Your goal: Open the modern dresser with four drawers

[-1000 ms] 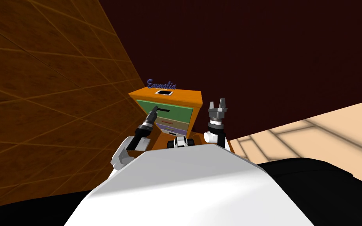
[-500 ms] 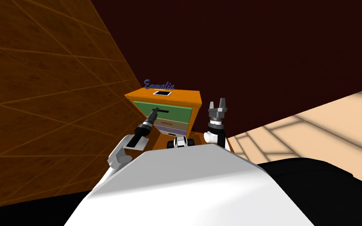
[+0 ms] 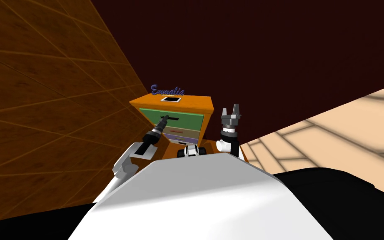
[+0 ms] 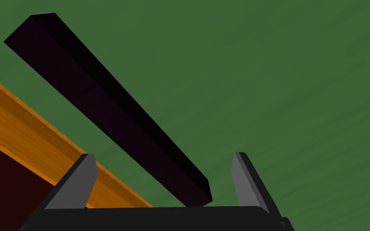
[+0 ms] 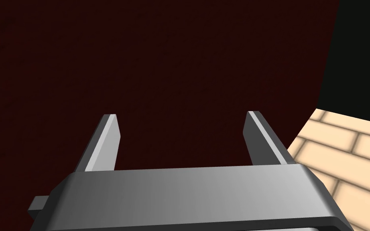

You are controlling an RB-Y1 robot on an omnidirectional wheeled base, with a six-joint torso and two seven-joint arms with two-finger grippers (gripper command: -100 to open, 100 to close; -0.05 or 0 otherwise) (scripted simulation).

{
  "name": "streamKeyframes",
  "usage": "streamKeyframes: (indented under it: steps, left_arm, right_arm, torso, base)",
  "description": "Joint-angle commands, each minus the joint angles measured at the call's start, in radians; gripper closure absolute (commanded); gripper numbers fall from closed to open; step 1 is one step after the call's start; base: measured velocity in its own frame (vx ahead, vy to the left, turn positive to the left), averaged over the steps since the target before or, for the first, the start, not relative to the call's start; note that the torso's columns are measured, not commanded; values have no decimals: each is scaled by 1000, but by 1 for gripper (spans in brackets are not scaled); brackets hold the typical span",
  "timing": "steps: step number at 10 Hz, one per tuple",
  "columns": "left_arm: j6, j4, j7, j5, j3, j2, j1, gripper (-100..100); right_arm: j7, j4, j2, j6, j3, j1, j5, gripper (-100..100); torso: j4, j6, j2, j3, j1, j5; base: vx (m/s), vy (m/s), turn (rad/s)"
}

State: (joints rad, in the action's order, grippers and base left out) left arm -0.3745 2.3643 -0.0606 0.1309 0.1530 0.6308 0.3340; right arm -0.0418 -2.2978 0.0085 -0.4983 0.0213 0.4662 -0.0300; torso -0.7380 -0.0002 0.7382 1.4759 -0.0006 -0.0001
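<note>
The orange dresser stands just ahead of me, with a green top drawer, a tan drawer under it and a purple one lower down. A dark bar handle crosses the green front. My left gripper is at that handle. In the left wrist view the green drawer front is close, and the near end of the handle lies between the open fingers of the left gripper without touching them. My right gripper is raised beside the dresser, open and holding nothing.
A small white-framed slab and purple lettering sit on the dresser top. A brown panelled wall runs along my left and a dark red wall stands behind the dresser. Tan tiled floor spreads to the right.
My view has turned a little, so the dresser and floor have shifted in the picture. The left elbow has swung outward while the gripper stays at the handle. The right arm has not moved.
</note>
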Motion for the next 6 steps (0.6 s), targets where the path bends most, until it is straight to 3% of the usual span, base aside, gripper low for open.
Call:
streamKeyframes:
  steps: [1, 2, 6]
  left_arm:
    - [-8, 8, -2, -3, -2, 4, -2, -100]
    - [-10, 9, -2, -3, -3, 4, -2, 100]
    - [-8, 53, -14, 5, 7, 23, 24, 100]
  right_arm:
    - [0, 0, 0, 0, 0, 0, 0, 0]
    - [0, 0, 0, 0, 0, 0, 0, 0]
    - [0, 0, 0, 0, 0, 0, 0, 0]
  torso:
    - [1, 0, -4, 2, -1, 0]
    - [1, 0, -2, 1, 0, 0]
    - [-1, -1, 4, -3, 2, 0]
  base:
    - [58, -10, -4]
    - [8, -2, 1]
    - [-164, 46, 62]
